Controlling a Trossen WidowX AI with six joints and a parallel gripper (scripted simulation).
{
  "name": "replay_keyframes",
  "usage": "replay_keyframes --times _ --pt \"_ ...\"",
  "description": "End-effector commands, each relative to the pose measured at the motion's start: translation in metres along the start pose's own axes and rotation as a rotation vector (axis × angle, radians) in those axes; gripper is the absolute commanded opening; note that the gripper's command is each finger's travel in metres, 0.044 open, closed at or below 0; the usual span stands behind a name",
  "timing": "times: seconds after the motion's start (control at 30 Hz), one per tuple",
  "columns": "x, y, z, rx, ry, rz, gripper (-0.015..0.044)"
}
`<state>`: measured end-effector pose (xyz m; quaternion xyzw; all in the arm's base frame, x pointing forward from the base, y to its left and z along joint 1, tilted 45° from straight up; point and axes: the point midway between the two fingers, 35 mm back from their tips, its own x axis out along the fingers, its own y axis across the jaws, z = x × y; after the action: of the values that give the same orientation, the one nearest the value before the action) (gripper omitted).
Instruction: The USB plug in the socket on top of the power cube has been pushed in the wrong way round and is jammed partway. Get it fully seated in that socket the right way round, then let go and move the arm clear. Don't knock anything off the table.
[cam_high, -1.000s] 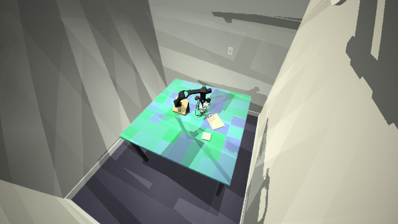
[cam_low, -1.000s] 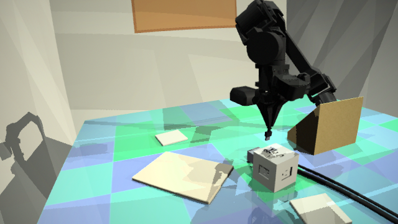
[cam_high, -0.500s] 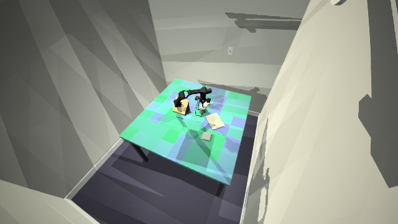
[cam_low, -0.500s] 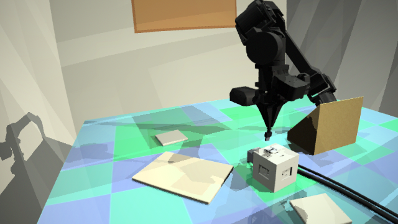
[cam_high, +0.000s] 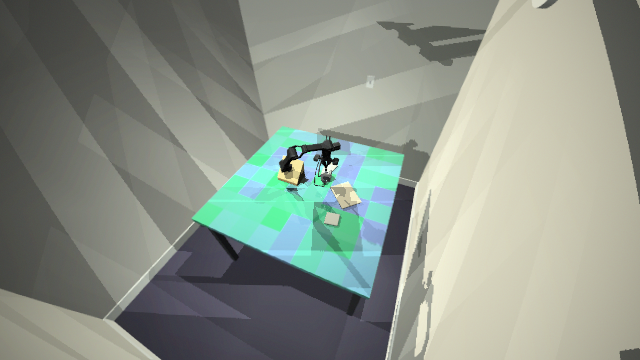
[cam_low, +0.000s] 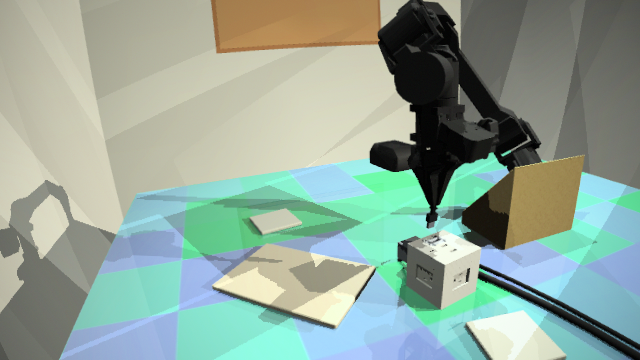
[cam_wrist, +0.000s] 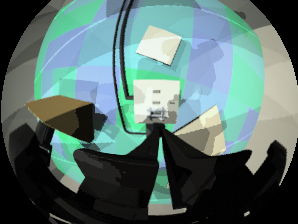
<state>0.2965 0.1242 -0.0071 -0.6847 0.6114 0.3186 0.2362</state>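
Observation:
The USB plug (cam_low: 430, 220) (cam_wrist: 154, 125) is dark with a short pale metal end pointing down. My gripper (cam_low: 433, 208) (cam_wrist: 160, 132) is shut on the plug and holds it a little above the power cube, with a visible gap in the exterior view. The white power cube (cam_low: 421, 291) (cam_wrist: 142, 91) stands on the table, with several slots in its top and openings in its sides. The top socket (cam_low: 433, 241) shows near the top's back edge in that view. Which way round the plug faces is too small to tell.
A tan wedge-shaped block (cam_low: 545, 205) (cam_wrist: 62, 111) (cam_high: 296, 169) stands beside the arm. A black block (cam_low: 403, 251) is at the cube's side. Black cables (cam_low: 555, 302) (cam_wrist: 121, 65) run from the cube. Flat panels (cam_low: 250, 280) (cam_low: 276, 221) (cam_low: 520, 332) lie around.

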Motion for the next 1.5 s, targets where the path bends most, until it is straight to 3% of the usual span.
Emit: replay_keyframes --times 0.0,1.47 --pt "0.0012 0.0013 0.0004 -0.009 -0.006 0.004 0.0000" --pt "0.0064 0.0019 0.0029 -0.045 -0.041 0.005 0.0000"
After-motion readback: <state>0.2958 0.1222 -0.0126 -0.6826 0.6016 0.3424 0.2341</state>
